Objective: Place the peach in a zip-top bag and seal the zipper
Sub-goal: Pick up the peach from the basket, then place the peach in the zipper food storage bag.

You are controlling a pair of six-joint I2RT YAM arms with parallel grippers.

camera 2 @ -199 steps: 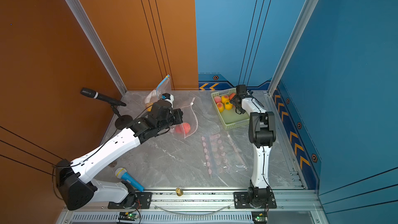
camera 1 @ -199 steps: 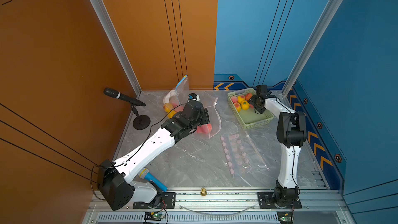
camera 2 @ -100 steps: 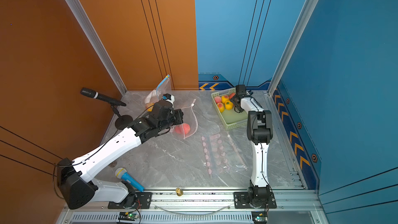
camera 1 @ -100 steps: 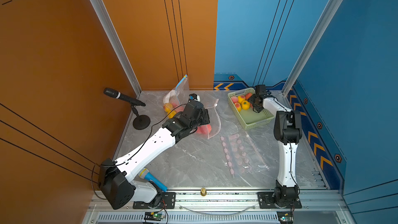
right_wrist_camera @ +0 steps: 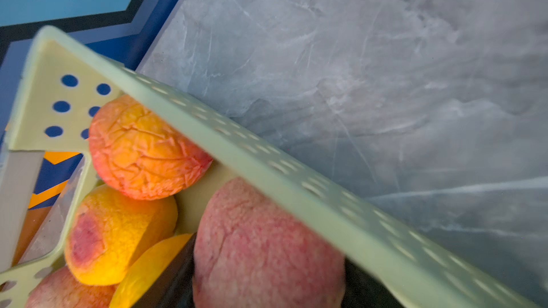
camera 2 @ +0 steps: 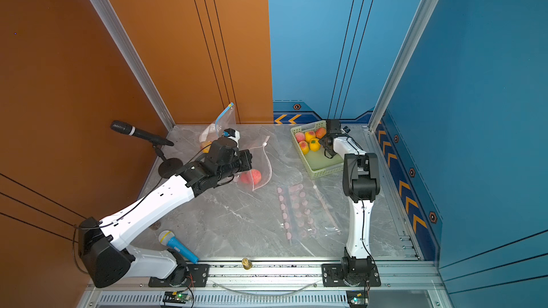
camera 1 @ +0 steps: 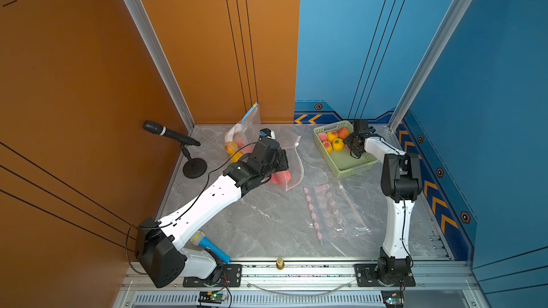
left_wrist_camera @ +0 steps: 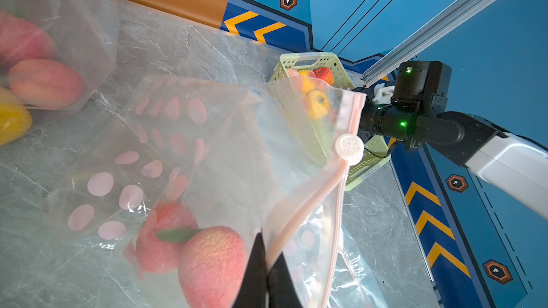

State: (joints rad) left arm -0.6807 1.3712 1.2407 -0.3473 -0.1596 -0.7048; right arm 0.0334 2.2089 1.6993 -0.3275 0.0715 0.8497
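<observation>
Pinching the pink zipper strip of a clear, pink-dotted plastic zip-top bag (left_wrist_camera: 225,143), the left pincer (left_wrist_camera: 266,254) has its dark fingers pressed together on the film, holding the mouth lifted off the grey marbled desk (camera 1: 267,226). Two rosy peaches (left_wrist_camera: 212,265) lie inside that bag, just beside the grip, and a white round slider (left_wrist_camera: 349,146) sits farther along the strip.

The right pincer (camera 1: 353,146) is well apart, down in the pale green perforated plastic basket (right_wrist_camera: 267,170). Its jaws stand either side of a round pink peach (right_wrist_camera: 267,241); whether they press on it I cannot tell.

That peach looks light and slightly yielding, with a matte, rough skin that should not slip. Being round, it is best taken across its widest part. The bag is limp, slick film, so the stiffer zipper strip is the sound place to hold it.

Counted:
- Six fruits show in the basket.
- Three bags: the held one, a blue-zippered bag (camera 1: 247,127) with fruit at the rear, and a flat dotted bag (camera 1: 326,211) on the desk.
- Two microphones: a black microphone (camera 1: 166,133) on a stand and a blue microphone (camera 1: 207,245) lying down.
</observation>
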